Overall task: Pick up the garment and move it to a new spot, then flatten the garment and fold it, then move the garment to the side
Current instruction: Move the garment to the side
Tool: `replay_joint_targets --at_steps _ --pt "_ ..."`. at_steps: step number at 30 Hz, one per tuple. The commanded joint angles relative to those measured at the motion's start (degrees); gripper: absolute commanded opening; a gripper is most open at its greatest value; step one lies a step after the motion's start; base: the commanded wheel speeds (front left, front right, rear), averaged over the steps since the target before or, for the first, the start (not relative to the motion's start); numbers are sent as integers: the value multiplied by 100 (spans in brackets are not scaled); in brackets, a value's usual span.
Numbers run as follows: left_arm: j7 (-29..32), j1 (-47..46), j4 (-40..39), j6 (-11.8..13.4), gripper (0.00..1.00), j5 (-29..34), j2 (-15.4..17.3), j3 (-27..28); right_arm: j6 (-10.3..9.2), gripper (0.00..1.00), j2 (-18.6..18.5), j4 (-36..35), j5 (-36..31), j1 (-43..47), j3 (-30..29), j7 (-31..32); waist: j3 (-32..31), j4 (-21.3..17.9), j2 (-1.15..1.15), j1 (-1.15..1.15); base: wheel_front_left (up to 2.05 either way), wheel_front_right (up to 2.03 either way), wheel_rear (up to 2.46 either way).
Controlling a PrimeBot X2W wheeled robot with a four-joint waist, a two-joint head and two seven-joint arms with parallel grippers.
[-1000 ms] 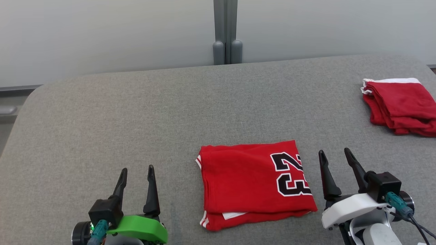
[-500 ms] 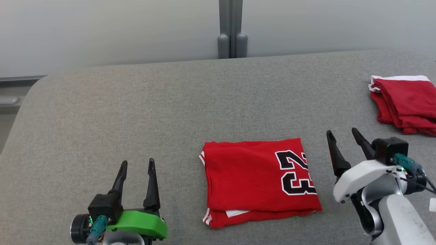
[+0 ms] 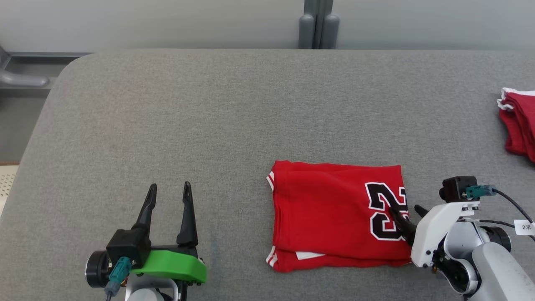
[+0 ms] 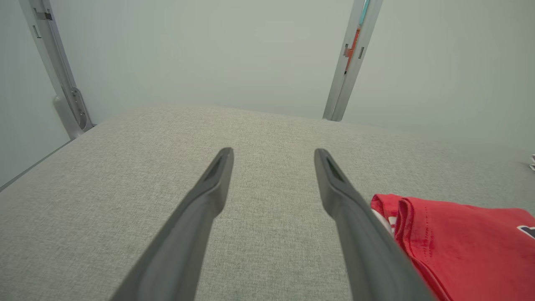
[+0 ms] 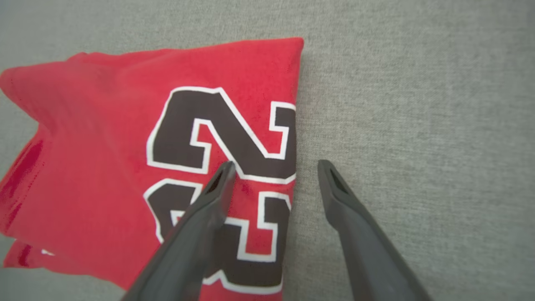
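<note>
While right claw (image 3: 405, 210), spread apart, straddles garment's (image 3: 330, 217) 3 o'clock edge, left claw (image 3: 169, 185) sits likewise apart at 8 o'clock.

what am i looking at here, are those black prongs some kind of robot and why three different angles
Yes, it is a two-armed robot, and the black prongs are what it grips with. The wide picture comes from a camera on its head, looking down at a grey padded table. The other two come from a camera on each wrist, looking along that arm's own prongs. On the table lies a folded red jersey with a black number, and a second red garment sits at the far right. The left gripper is open, off to the jersey's left. The right gripper is open too, straddling the jersey's right edge. Nothing is held.
</note>
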Motion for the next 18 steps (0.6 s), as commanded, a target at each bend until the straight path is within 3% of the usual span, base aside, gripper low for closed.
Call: replay_joint_targets --at_steps 1,7,10,11,18 --pt "0 -105 -18 16 100 33 11 2 -2 100 -79 74 72 0 100 149 162 168 0 0 0 0 0" --pt "0 -140 -54 43 100 -13 11 -30 -2 100 -201 319 153 -186 359 236 269 242 0 0 0 0 0" --pt "-1 -166 -60 44 100 -18 11 -56 -3 14 -218 479 105 -330 447 153 320 214 0 0 0 0 0" --pt "-1 -177 -63 42 100 -19 11 -60 -3 0 -233 514 81 -382 472 116 335 191 0 0 0 0 0" --pt "0 -261 -81 -6 100 30 11 -128 -11 0 -354 671 61 -801 447 -319 460 -284 0 0 0 0 0"
